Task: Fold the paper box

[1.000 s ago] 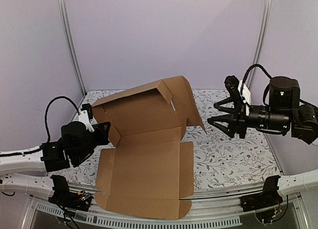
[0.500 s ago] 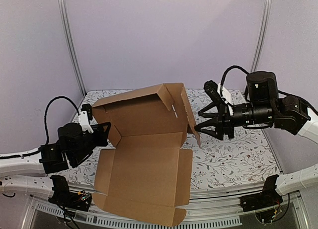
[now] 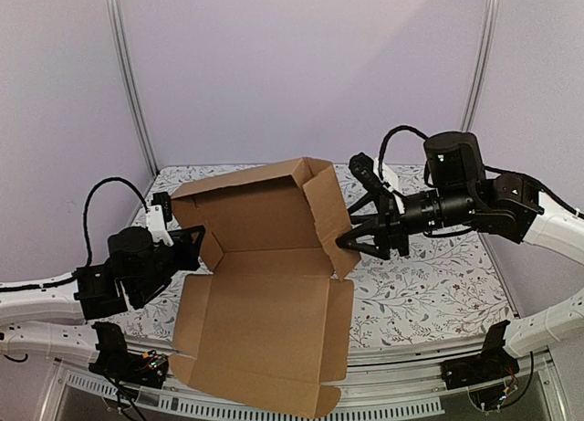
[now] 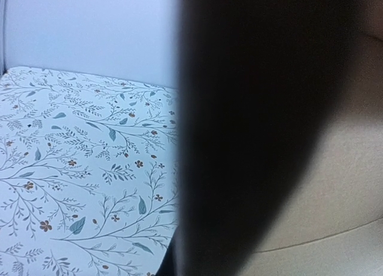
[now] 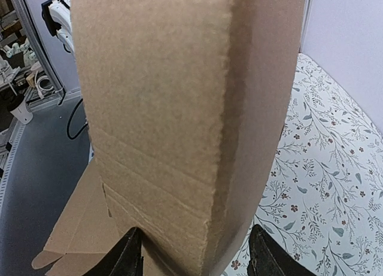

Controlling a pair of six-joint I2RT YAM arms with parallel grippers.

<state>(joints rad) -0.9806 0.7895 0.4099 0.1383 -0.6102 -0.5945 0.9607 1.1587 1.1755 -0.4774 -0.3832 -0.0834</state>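
From the top camera, the paper box point(image 3: 265, 321) lies opened out in the middle of the flower-patterned surface point(image 3: 429, 284). Its wide base panel is flat and reaches past the near edge, its back panel is tilted up, and a side flap stands upright on the right. The left tool point(image 3: 190, 243) sits at the small flap on the box's left side with its fingers together; whether cardboard is nipped between them cannot be told. The right tool point(image 3: 351, 243) reaches in level from the right with its fingers apart, their tips at the outer face of the upright flap. The left wrist camera shows mostly a dark, blurred shape close to the lens, with patterned surface point(image 4: 78, 168) on the left and pale cardboard point(image 4: 353, 168) on the right. In the right wrist camera the brown flap point(image 5: 167, 108) takes up the middle of the frame, standing on edge. The two spread fingers point(image 5: 133, 255) of that tool show at the bottom, one on either side of the flap's lower part, not clamped.
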